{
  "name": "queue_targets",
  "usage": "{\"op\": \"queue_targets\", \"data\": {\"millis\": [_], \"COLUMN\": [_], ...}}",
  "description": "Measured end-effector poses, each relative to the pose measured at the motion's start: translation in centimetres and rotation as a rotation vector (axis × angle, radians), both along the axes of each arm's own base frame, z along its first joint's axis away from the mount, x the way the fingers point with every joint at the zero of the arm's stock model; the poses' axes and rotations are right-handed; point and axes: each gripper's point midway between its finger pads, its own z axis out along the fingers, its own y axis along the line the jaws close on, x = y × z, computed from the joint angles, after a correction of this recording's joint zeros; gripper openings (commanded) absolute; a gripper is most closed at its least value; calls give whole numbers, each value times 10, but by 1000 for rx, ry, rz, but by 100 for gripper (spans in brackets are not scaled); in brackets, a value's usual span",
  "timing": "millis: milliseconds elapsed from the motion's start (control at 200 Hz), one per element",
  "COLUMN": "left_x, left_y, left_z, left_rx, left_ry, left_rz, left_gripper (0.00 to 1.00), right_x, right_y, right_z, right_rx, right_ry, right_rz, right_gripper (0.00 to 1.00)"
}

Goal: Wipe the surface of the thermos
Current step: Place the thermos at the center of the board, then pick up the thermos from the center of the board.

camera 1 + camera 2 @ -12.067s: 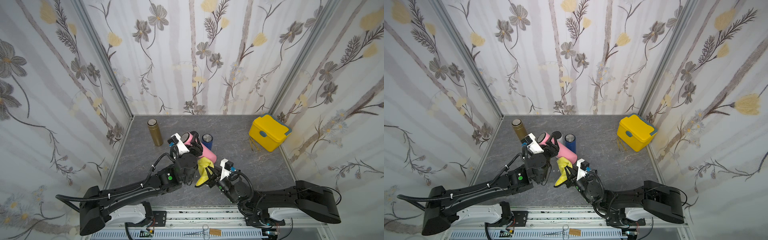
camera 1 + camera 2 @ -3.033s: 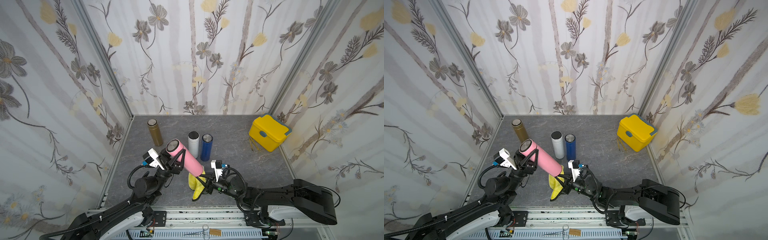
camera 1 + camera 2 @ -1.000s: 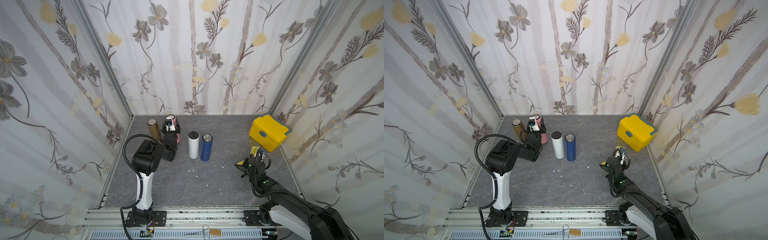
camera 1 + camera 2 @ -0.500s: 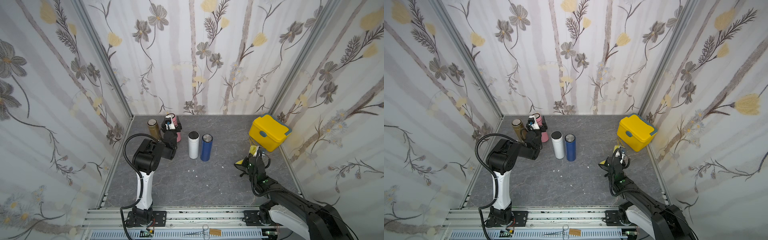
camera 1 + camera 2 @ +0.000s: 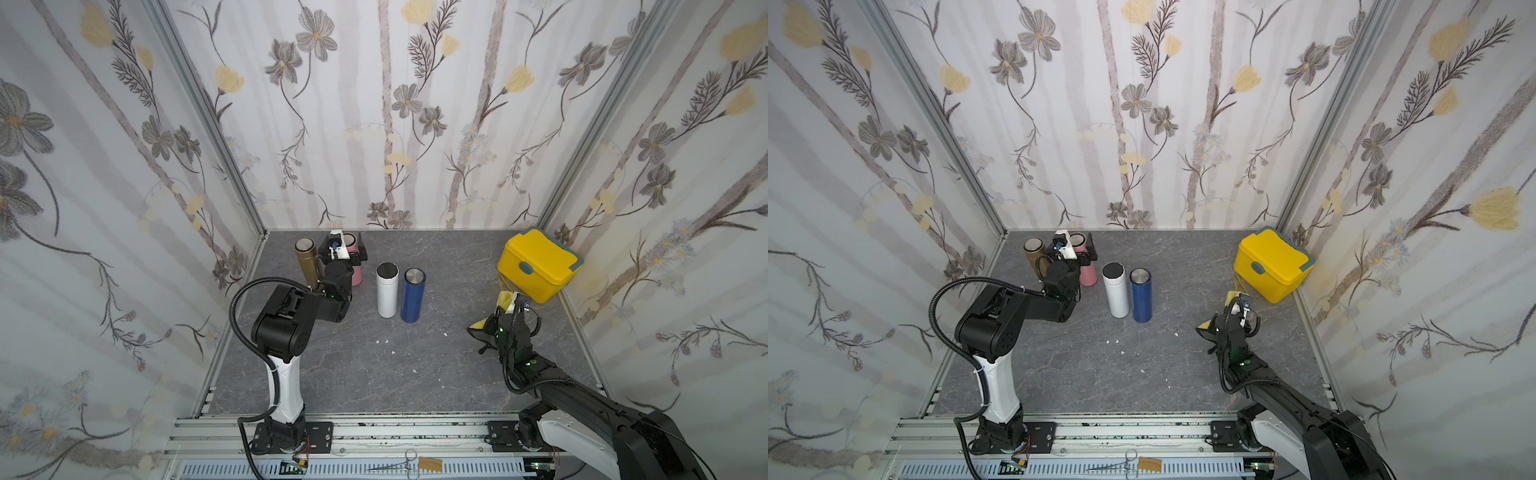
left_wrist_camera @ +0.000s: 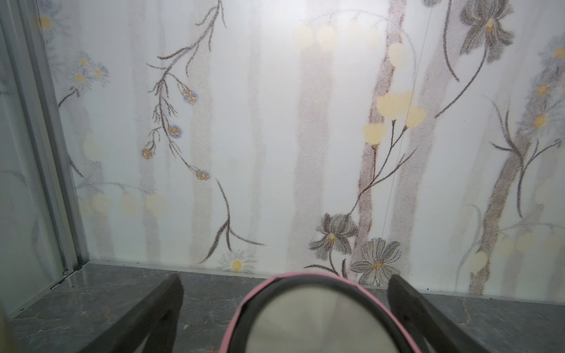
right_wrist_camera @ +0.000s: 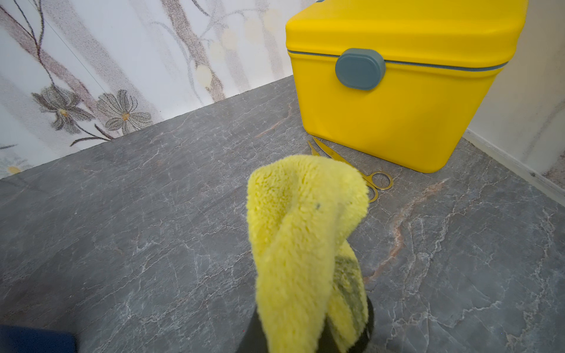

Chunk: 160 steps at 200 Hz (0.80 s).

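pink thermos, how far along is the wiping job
Looks done: the pink thermos stands upright near the back wall beside the gold thermos, and the left gripper is open around its top, fingers clear of it.

In hand: the right gripper is shut on the yellow cloth, near the yellow box.

Left: backing the left arm away; whether the other thermoses need wiping I can't tell.

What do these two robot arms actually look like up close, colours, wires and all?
Both are mostly matte black with white lower segments, bolted to a silver rail. The left arm carries a looping black corrugated cable and a white camera block near its gripper. The right arm has thin black cables and small green lights. In the left wrist view, the jaws are plain dark flat fingers.
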Motion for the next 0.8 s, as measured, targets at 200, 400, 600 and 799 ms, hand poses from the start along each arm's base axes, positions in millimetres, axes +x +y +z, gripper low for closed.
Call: {"op": "queue_targets", "data": {"millis": [200, 400, 600, 799], "left_x": [-31, -83, -134, -161], "left_y": [3, -9, -41, -71], "left_z": [33, 59, 77, 56], "left_rx": [-46, -124, -154, -128], "left_ry": [-17, -31, -35, 39], "left_rz": [-29, -193, -409, -557], "left_gripper": [100, 100, 100, 100], "right_x": [0, 0, 0, 0], "right_y": [0, 0, 3, 3], "right_z": [0, 0, -1, -1], "right_rx": [2, 4, 9, 10], "right_ry": [0, -1, 2, 2], "right_rz": [3, 5, 20, 22], "right_gripper": [0, 0, 0, 0]}}
